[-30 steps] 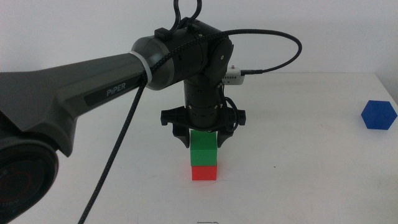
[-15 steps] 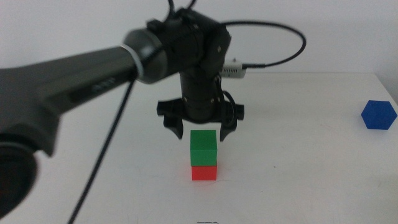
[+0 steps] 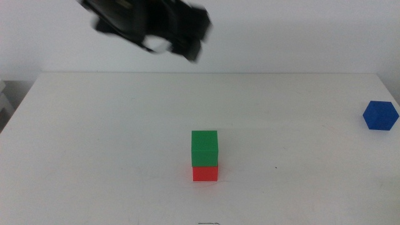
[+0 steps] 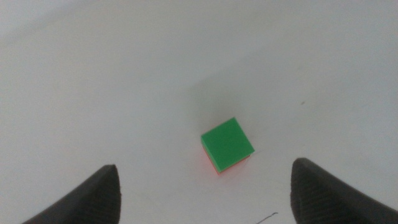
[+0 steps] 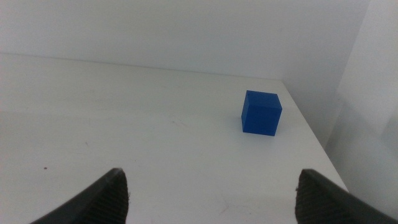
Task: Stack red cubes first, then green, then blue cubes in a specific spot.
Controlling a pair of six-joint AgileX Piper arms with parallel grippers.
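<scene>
The green cube [image 3: 204, 148] sits squarely on the red cube [image 3: 205, 173] at the table's middle front. From above, in the left wrist view, the green cube [image 4: 227, 144] covers all but a thin edge of the red cube [image 4: 212, 167]. My left gripper [image 4: 204, 169] is open and empty, high above the stack; its arm [image 3: 147, 25] is a dark blur at the upper left. The blue cube [image 3: 380, 115] rests alone near the table's right edge. My right gripper [image 5: 211, 177] is open, low over the table, facing the blue cube [image 5: 261, 112] from a distance.
The white table [image 3: 100, 137] ends just past the blue cube on the right, where it meets a white side wall. A white wall stands behind the table.
My left gripper has let go of the green cube, then risen and swung away to the upper left. The green cube stays on the red one. The blue cube has not moved.
</scene>
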